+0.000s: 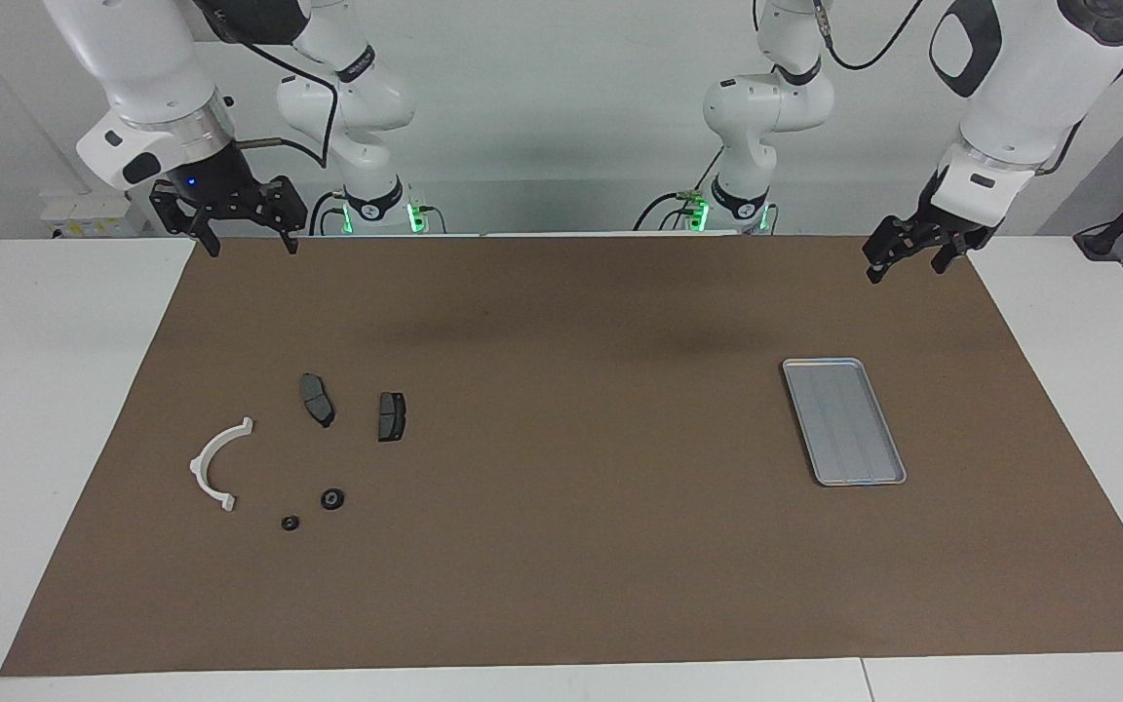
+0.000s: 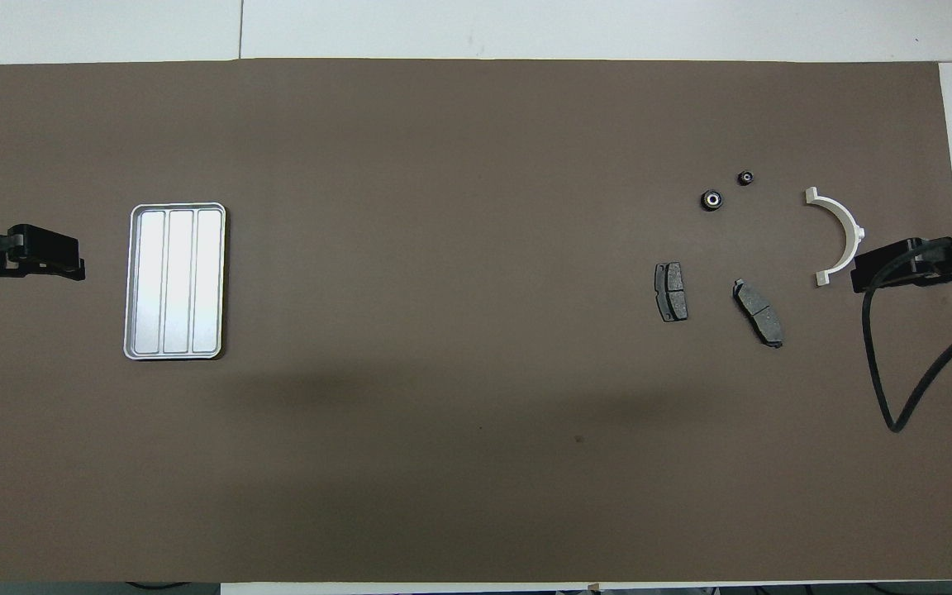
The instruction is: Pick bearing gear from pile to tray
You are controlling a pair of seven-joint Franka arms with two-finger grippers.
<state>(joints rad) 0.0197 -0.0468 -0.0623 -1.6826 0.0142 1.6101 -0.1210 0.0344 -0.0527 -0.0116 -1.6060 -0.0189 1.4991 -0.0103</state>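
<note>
Hovering spread and empty, right gripper [image 1: 250, 239] and left gripper [image 1: 912, 255] wait; small gears [image 1: 332, 498] could slip, or pads [image 1: 317, 399] get grabbed instead for tray [image 1: 820, 375].

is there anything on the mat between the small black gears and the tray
Nothing visible. The two gears lie at the right arm's end, the tray at the left arm's end, with only bare brown mat between them.

Matt brown mat [image 1: 561, 546]; shiny silver metal tray [image 1: 888, 466]; smooth white plastic bracket [image 1: 203, 466].
</note>
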